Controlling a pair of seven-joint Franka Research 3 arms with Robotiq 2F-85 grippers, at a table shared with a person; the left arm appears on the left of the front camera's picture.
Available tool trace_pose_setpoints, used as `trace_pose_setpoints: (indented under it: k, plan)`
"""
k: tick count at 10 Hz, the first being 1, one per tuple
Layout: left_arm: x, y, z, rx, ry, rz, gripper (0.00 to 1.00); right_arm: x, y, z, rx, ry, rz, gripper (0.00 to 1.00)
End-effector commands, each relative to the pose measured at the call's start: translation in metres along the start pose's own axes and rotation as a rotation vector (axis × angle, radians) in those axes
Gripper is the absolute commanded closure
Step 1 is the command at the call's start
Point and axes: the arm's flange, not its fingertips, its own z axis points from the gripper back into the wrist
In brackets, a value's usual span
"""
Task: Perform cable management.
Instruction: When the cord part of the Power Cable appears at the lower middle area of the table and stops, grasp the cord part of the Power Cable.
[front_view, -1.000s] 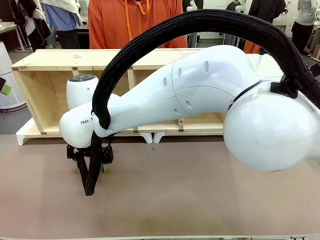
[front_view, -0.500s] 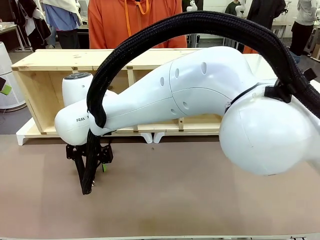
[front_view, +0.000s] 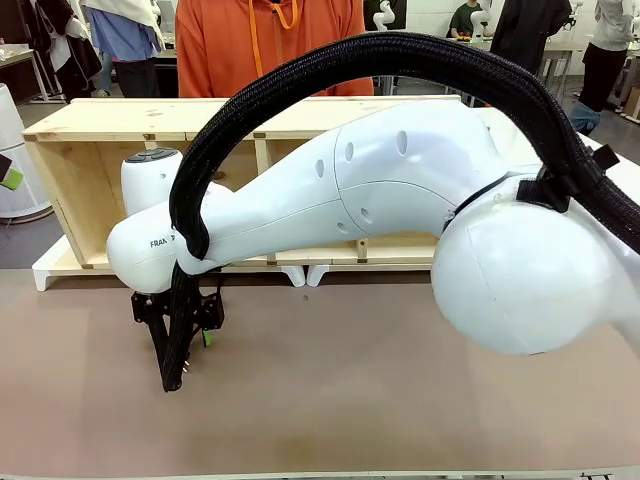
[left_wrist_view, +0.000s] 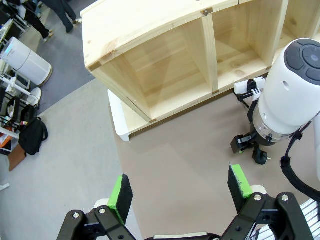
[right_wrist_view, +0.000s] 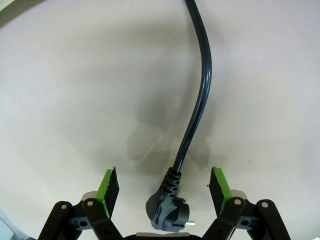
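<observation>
Cable (right_wrist_view: 200, 100) cut off at top — plug (right_wrist_view: 167, 212) between spread right jaws; left jaws spread.

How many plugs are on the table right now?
1: the black plug lies on the table between the open fingers of the right hand. The right arm may hide others.

Light is bright and even, coming from overhead, with no hard glare. In the front view the white right arm (front_view: 400, 180) carries a soft sheen, and shadows on the table (front_view: 420, 400) are faint and soft-edged. In the right wrist view the table looks washed pale, and a blurred grey shadow lies beside the cable (right_wrist_view: 201, 95). The left wrist view is sharp, and its wide lens bows the edges of the shelf (left_wrist_view: 150, 20)
</observation>
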Motion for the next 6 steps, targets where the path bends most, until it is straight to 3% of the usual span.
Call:
trace_pose_setpoints:
  k: [1,6]
  plan:
    - [0.0001,0.0005,0.0,0.003,0.0,0.0,0.0,0.0049,0.0111,0.0017,-0.027,-0.029,0.007,0.26]
    - [0.0001,0.0005,0.0,0.003,0.0,0.0,0.0,0.0051,0.0114,0.0014,-0.032,-0.028,0.014,0.75]
